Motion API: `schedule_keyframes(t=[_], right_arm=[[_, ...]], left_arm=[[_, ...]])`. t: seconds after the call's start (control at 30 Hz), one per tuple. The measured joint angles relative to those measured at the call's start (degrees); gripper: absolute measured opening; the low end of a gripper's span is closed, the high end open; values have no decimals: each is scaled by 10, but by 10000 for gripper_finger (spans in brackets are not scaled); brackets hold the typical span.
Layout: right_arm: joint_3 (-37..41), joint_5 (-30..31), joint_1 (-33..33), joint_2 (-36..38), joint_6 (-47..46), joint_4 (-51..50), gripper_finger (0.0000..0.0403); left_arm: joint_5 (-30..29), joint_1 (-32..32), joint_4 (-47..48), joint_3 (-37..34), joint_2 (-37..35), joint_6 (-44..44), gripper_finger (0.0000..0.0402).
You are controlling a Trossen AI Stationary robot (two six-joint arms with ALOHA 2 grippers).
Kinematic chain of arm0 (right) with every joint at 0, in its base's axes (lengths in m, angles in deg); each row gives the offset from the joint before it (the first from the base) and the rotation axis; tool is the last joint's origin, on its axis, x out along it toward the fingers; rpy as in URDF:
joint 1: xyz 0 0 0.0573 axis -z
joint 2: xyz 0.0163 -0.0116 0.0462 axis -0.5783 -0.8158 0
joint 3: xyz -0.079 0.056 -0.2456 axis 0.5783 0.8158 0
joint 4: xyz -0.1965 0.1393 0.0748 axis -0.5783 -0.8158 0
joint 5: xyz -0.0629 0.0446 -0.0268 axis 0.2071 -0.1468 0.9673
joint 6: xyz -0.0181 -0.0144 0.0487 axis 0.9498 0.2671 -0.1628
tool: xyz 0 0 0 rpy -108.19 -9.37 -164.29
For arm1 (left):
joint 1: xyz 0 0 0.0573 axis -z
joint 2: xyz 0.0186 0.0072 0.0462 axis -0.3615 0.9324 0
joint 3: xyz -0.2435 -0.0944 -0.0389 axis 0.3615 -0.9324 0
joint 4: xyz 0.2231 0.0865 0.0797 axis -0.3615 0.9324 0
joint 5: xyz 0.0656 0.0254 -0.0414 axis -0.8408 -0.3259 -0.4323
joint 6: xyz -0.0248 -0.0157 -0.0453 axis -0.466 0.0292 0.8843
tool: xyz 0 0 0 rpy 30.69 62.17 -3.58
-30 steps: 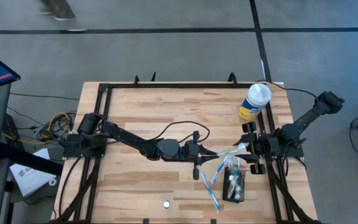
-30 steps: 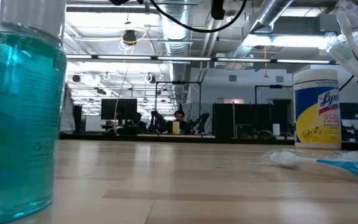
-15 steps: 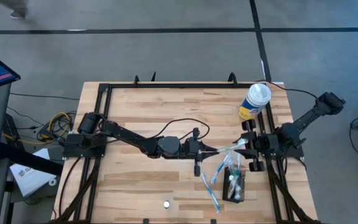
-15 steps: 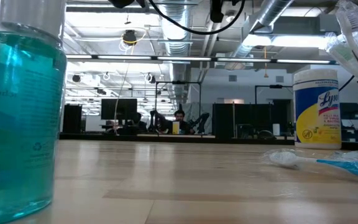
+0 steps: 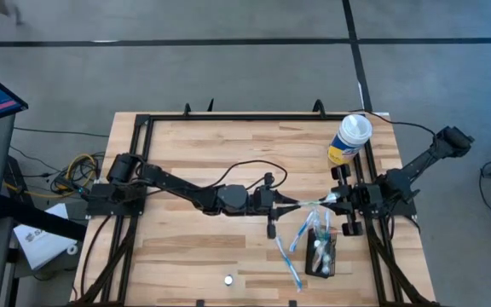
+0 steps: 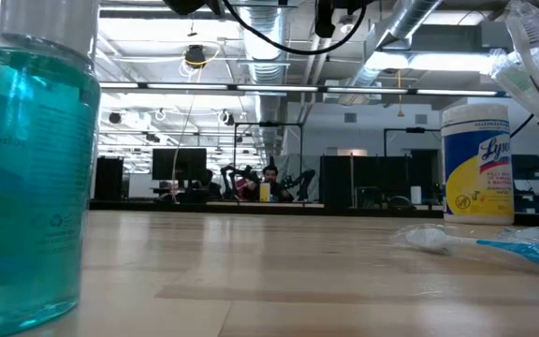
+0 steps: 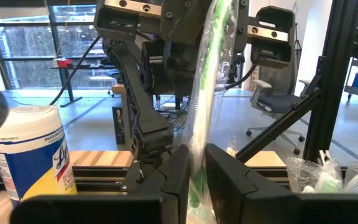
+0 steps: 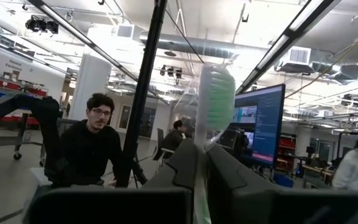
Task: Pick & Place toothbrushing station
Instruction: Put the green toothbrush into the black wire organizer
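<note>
The toothbrushing station (image 5: 322,253), a small black mesh box with wrapped brushes in it, stands on the table near the right edge. Above it a green toothbrush in a clear wrapper (image 5: 314,202) spans between my two grippers. My left gripper (image 5: 290,205) reaches across from the left and is shut on one end. My right gripper (image 5: 335,199) is shut on the other end. A blue toothbrush (image 5: 288,263) lies flat on the table beside the box. My left gripper (image 7: 196,177) pinches the wrapped toothbrush's handle part (image 7: 197,149) between its two fingers. The fingers lie level, coming from the table's left, along the brush. The brush is lifted clear of the table and runs on to the other gripper. My right gripper (image 8: 201,168) pinches the wrapped toothbrush just below its green bristle head (image 8: 202,146) between its two fingers. It comes from the table's right, slanting a little upward. The head (image 8: 215,99) sits back over the fingers, clear of the table.
A yellow-and-blue wipes canister (image 5: 349,140) stands at the far right corner. A small white object (image 5: 228,279) lies near the front edge. A teal mouthwash bottle (image 6: 28,159) stands close to the low camera. A person (image 8: 89,146) sits beyond the table.
My right gripper has shut on the wrapped toothbrush's end, which my left gripper holds out to it. Both arms have stayed where they were, and the brush still hangs between them above the box.
</note>
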Motion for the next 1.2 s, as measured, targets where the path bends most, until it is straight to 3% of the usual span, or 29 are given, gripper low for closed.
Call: schedule_keyframes(t=[0.47,0.73,1.2], right_arm=[[0,58,-35,41,-7,-64,2],[0,139,-106,102,-26,-154,1],[0,235,-256,132,-17,-154,0]], left_arm=[[5,1,2,-2,-8,0,98],[17,3,47,-3,-29,0,113],[18,8,72,-3,-32,0,111]])
